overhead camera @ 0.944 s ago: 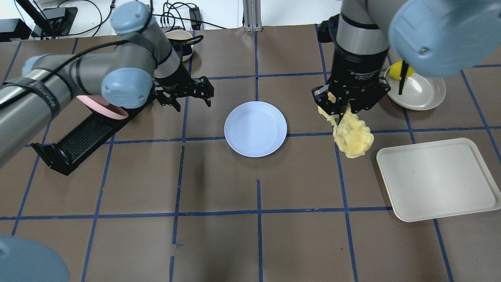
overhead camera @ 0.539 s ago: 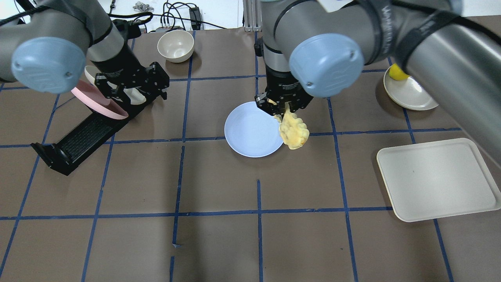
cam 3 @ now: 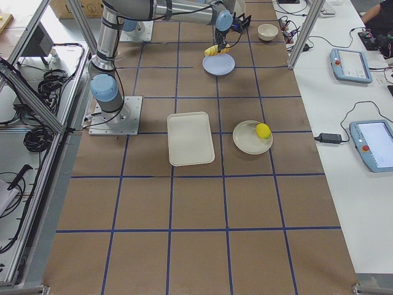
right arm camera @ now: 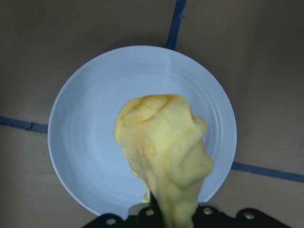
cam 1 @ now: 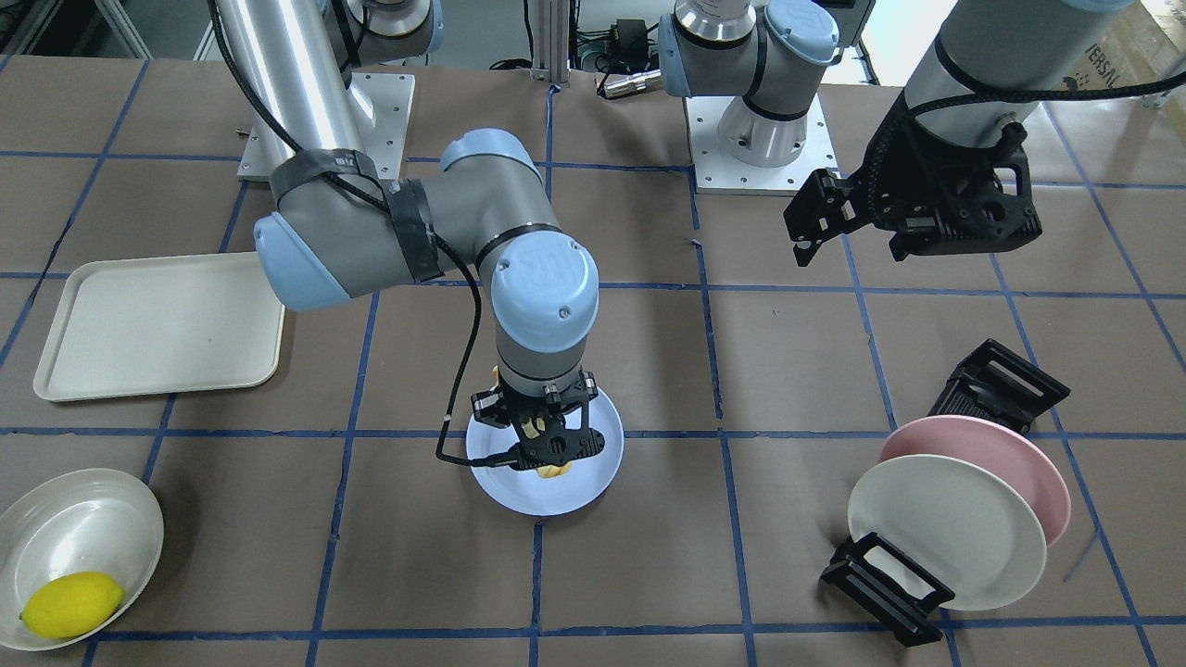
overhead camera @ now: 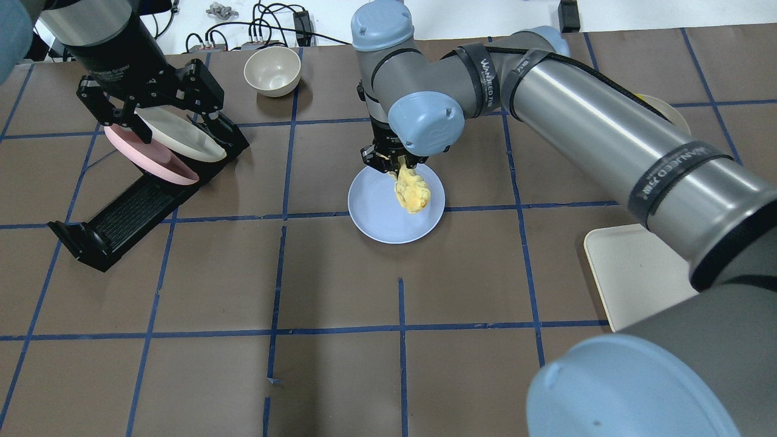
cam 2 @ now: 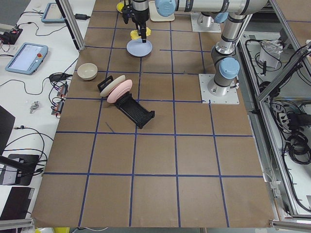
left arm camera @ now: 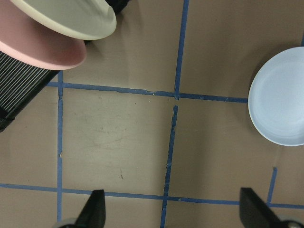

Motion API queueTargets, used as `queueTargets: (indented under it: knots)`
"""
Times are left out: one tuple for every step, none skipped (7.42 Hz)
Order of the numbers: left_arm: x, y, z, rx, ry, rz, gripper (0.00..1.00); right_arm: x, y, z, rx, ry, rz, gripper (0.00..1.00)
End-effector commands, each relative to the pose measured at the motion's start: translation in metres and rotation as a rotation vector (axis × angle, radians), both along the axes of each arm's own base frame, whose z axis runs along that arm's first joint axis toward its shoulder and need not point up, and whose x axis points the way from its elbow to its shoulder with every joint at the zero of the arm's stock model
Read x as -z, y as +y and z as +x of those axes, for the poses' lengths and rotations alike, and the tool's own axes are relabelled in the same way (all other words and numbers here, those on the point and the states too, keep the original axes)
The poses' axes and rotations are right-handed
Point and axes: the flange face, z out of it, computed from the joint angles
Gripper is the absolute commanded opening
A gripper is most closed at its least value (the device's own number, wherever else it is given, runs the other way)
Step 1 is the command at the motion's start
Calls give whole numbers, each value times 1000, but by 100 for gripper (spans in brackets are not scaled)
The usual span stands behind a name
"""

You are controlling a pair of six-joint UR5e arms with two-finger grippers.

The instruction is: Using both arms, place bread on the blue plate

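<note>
Overhead exterior view has the bread (overhead camera: 413, 191) dangling end-down from the right gripper (overhead camera: 394, 165). The gripper is clamped on the loaf's upper end, so the loaf hangs straight below it rather than beside it. The free end is over the right, far part of the blue plate (overhead camera: 376, 215), and the right wrist-mounted view puts it inside the rim, a bit right of centre. Can't tell whether the bottom tip is touching the plate or hanging just above it, since the front-facing view hides most of the loaf behind the gripper. So my read: the pick-up and carry are done and the bread is over its target. What's left is lowering it, letting go and backing the arm off. The loaf looks soft and floppy, so I'd guess it tips onto its side once released. Since it's off toward the right rim, one end might land on the rim instead of flat in the dish. The left gripper (left arm camera: 175, 211) is well apart on the far left, spread wide with nothing between its fingers. It's up in the air near the pink plate (overhead camera: 164, 169) and off-white plate (overhead camera: 188, 142), which lean in the black rack (overhead camera: 121, 221) on the desk (overhead camera: 340, 291). The task says both arms, but from these shots the left one isn't touching the bread.
</note>
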Motion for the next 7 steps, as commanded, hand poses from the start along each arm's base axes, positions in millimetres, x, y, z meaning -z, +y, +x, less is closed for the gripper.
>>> queueTargets:
  knots:
    - [-6,-4,-1,61,3,-1,100,23,-27,9,-1,7,-9,32]
    - [-5,1,-2,62,2,4,100,29,-32,9,-4,10,-7,45]
    - [-16,3,0,63,-1,-19,100,31,-38,4,-4,3,-26,98]
    - [-18,1,1,60,1,-25,100,32,-41,0,1,0,-29,100]
    - [-17,1,1,59,-1,-24,100,30,-41,0,2,1,-32,100]
    - [-17,6,1,59,-2,-23,100,25,-43,-1,1,-4,-40,100]
    - [-18,7,1,59,-2,-25,100,16,-45,-7,9,-6,-47,100]
